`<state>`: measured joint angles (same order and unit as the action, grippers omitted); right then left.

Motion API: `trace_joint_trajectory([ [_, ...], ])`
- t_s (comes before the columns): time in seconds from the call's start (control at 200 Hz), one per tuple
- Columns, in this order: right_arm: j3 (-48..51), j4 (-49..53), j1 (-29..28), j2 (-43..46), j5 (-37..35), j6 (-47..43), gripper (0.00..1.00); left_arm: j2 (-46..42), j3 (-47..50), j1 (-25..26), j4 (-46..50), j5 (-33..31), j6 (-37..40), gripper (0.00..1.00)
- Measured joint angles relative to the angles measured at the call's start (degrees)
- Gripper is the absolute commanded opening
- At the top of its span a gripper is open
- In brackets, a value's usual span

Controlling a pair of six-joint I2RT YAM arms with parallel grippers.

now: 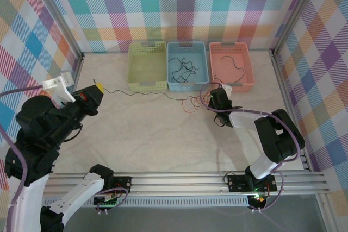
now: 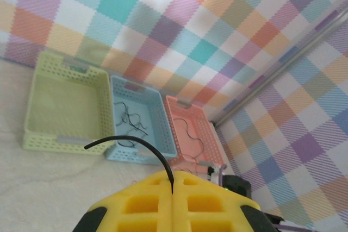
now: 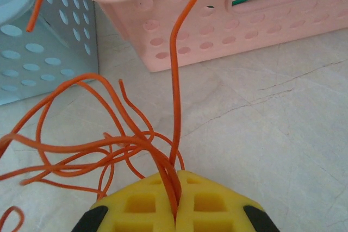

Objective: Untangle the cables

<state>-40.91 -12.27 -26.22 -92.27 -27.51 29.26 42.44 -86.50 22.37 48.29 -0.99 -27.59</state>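
A hair-thin black cable (image 2: 125,139) is curling out at twelve o'clock from the left hand (image 2: 173,191), which is clenching it; it is trailing across the table (image 1: 152,134) toward three o'clock; looping orange cables (image 3: 173,91) are fanning toward ten o'clock from the right hand (image 3: 176,202), which is gripping them.

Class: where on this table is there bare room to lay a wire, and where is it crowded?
Bare: the table on the near side of the black wire; also the green basket. Crowded: orange wires at the right tool, before the blue basket.
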Motion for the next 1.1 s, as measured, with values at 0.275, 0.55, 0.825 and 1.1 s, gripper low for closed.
trace_joint_trajectory([
  [0.275,-0.37,0.48,0.09,0.00,-0.61,0.52,0.00,3.93,-7.56,0.00,2.84,-16.57,6.49,0.00],
  [0.55,-0.37,0.94,0.39,0.00,-1.49,1.01,0.00,6.34,-7.41,0.00,2.84,-21.24,7.93,0.00],
  [0.825,-0.37,1.90,0.85,0.00,-2.14,2.51,0.00,9.42,-10.56,0.00,5.92,-30.69,11.04,0.00],
  [1.1,-0.79,5.27,1.51,0.00,-5.92,6.62,0.00,9.66,-12.61,0.00,5.64,-45.44,17.31,0.00],
])
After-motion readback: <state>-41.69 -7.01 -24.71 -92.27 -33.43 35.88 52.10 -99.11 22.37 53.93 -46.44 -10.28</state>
